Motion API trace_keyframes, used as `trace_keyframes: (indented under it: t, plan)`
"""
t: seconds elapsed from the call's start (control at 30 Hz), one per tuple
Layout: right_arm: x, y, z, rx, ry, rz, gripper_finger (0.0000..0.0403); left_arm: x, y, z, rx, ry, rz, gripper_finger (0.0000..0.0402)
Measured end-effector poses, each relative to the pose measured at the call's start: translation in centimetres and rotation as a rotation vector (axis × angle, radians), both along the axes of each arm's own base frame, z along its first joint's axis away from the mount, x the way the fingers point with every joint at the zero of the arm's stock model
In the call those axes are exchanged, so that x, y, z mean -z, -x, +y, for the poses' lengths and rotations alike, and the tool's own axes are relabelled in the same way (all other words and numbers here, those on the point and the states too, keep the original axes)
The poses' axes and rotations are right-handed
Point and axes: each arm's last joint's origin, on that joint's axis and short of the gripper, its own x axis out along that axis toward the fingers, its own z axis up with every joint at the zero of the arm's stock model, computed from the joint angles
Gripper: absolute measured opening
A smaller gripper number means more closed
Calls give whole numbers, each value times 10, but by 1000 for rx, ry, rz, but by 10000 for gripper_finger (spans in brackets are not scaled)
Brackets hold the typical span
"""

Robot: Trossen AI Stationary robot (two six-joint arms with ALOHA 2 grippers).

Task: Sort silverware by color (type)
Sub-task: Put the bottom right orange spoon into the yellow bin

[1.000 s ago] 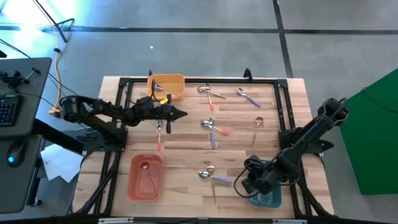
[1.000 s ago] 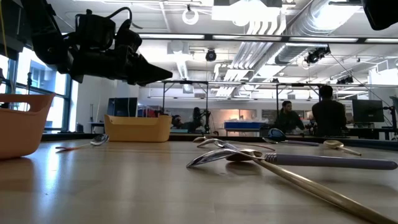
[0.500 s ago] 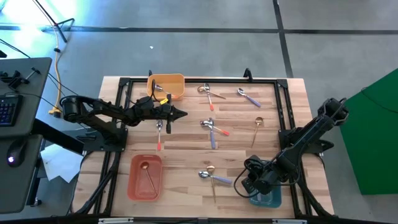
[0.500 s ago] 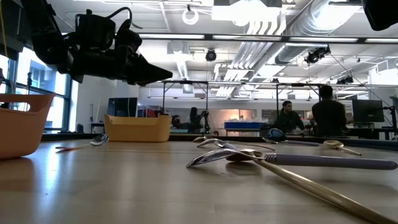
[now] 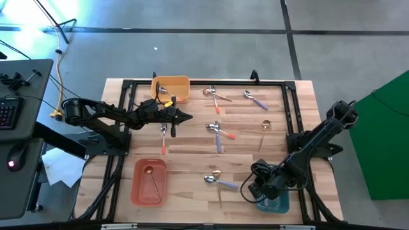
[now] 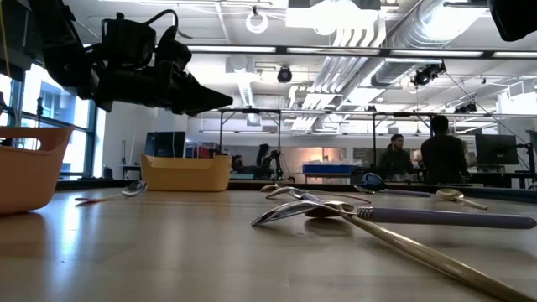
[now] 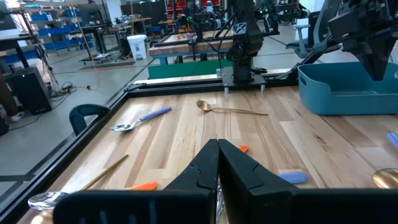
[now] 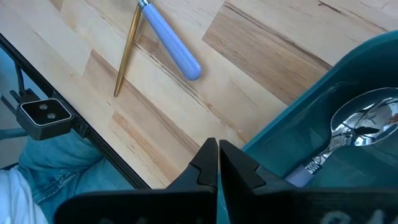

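The wooden table (image 5: 192,137) carries three bins set apart at its edges, which reads as one home per spoon type. The teal bin (image 5: 273,204) sits directly under the right gripper (image 5: 250,190), the red bin (image 5: 149,181) lies well away on the near left, and the orange bin (image 5: 171,88) stands just behind the left gripper (image 5: 185,116).

The right gripper hangs over the teal bin's rim with its fingers pressed together and nothing between them. In the right wrist view a spoon with a blue-purple handle (image 8: 348,134) lies inside the bin just ahead of the fingertips, so this looks like a drop-off already made. The left gripper hovers above the table, fingers also closed and empty. A red-handled spoon (image 5: 163,135) lies on the boards just beside and below it, probably the next pick, though the jaws would have to part first.

One gold spoon (image 5: 151,179) rests in the red bin. The loose silverware lies ahead of the left gripper, between the two arms: a crossed pair in the middle (image 5: 218,133), a gold spoon (image 5: 263,132) farther toward the right arm, a blue-handled one (image 5: 255,99) and a red-handled one (image 5: 215,97) at the far edge, and a gold and a blue spoon overlapping (image 5: 217,182) just beside the right gripper. All are slim, with shiny bowls and thin coloured handles lying flat.
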Motion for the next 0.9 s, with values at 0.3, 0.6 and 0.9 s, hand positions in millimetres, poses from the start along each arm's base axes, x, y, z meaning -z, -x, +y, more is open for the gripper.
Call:
trace_keyframes:
  t: [0.3, 0.6, 0.9]
  plan:
    - [0, 0, 0, 21, -10, 8, 0, 0, 0, 0, 0, 0, 0, 0]
    - [17, 3, -5, 100, -124, 235, 0, 0, 0, 0, 0, 0, 0, 0]
    - [42, 10, -7, 108, -176, 345, 0, 0, 0, 0, 0, 0, 0, 0]
